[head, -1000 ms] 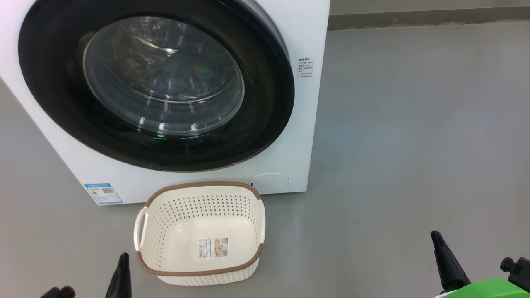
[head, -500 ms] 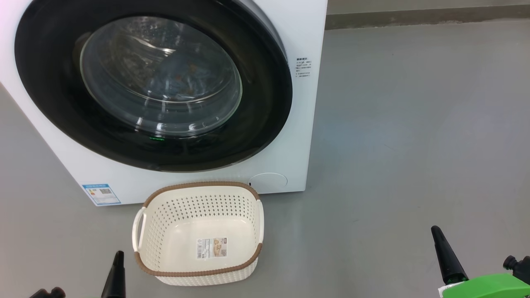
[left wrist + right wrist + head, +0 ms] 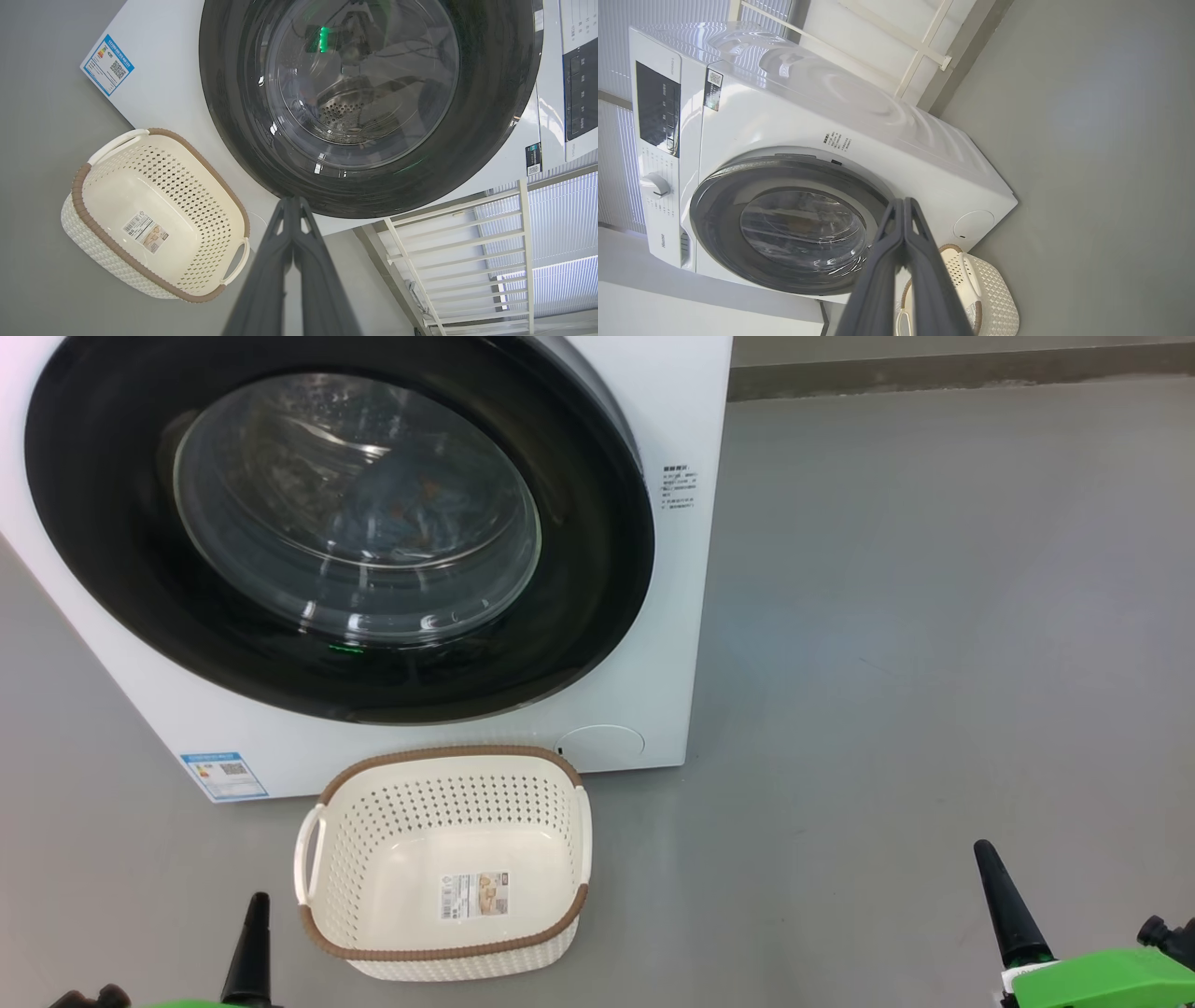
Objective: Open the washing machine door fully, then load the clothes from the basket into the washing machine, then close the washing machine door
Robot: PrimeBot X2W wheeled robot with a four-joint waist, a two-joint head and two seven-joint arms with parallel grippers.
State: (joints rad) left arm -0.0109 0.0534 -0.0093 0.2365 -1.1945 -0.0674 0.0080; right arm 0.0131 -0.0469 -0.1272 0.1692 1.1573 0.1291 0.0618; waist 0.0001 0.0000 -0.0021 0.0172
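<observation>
We see the washing machine door [image 3: 336,523] lying flush against the front of the washing machine [image 3: 686,420], so we judge it closed. Behind its glass, inside the drum, there is a heap of pale blue fabric with orange spots, which we take for the clothes [image 3: 420,511]. The basket [image 3: 439,793] stands on the floor [image 3: 887,663] just in front of the washing machine, below the door, and holds nothing but the sticker on its bottom.

By our judgement the opening, the loading and the closing are all done, and little or nothing is left. We cannot tell whether the latch has caught.

Our left gripper [image 3: 258,902] hangs out in front of the washing machine's lower left corner, fingers together on nothing. Our right gripper [image 3: 983,849] is well off to the right of the washing machine, over bare floor, likewise pressed together and empty.
</observation>
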